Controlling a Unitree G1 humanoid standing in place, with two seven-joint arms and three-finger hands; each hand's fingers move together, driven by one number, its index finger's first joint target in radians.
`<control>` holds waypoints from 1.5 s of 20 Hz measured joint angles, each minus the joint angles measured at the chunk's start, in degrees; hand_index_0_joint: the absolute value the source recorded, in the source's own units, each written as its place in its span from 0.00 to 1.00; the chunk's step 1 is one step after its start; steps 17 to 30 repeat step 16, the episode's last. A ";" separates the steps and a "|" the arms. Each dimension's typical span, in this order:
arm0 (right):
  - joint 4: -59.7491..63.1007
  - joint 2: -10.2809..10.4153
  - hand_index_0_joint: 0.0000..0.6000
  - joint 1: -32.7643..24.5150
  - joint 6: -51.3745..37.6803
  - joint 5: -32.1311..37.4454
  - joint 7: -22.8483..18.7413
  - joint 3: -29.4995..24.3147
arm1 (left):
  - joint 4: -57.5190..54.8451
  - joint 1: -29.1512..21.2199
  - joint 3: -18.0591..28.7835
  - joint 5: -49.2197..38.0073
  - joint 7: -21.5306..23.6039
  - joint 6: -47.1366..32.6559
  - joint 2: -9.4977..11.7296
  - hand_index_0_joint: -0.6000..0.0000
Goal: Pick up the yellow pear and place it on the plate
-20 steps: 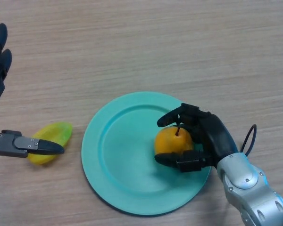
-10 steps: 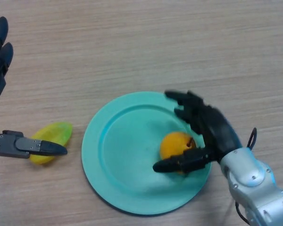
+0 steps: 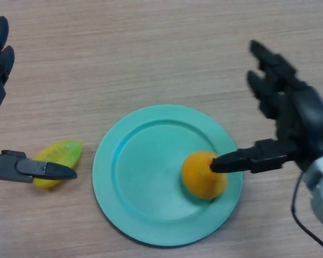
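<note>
My right hand (image 3: pixel 299 115) is up over the wooden table (image 3: pixel 151 48), just past the right edge of the plate (image 3: pixel 134 183). Its fingers are spread out straight and hold nothing. My thumb sticks out to the left and its tip sits over the pear (image 3: pixel 203 175), though I cannot tell if it touches. The pear (it looks more orange than yellow) lies on the right part of the round, blue-green plate, inside the rim, and no fingers are wrapped around it. My left hand (image 3: pixel 0 64) is at the far left edge. Its fingers point up and are straight, and its thumb pokes out to the right, down low. The thumb tip lies over a yellow-green fruit (image 3: pixel 62 156) that rests on the table just left of the plate. That hand grips nothing.
</note>
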 measured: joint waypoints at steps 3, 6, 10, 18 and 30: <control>-2.23 -1.46 0.00 1.43 0.23 -0.23 0.99 -1.74 | -0.58 -0.21 -0.01 -0.03 -0.67 2.35 -0.13 1.00; -3.58 -1.81 0.00 4.67 0.22 -0.26 1.54 -2.98 | -0.43 -0.60 -0.31 -0.02 -1.04 3.87 -0.13 1.00; -3.62 -1.85 0.00 5.71 -0.33 -7.29 3.97 -2.94 | 1.00 -1.95 -0.89 0.03 -1.29 4.92 -0.10 1.00; -1.56 -1.87 0.00 5.76 -4.91 -10.02 6.80 -3.02 | 2.00 -3.84 -3.50 0.19 -2.26 6.37 0.41 1.00; -1.56 -1.87 0.00 5.76 -4.91 -10.02 6.80 -3.02 | 2.00 -3.84 -3.50 0.19 -2.26 6.37 0.41 1.00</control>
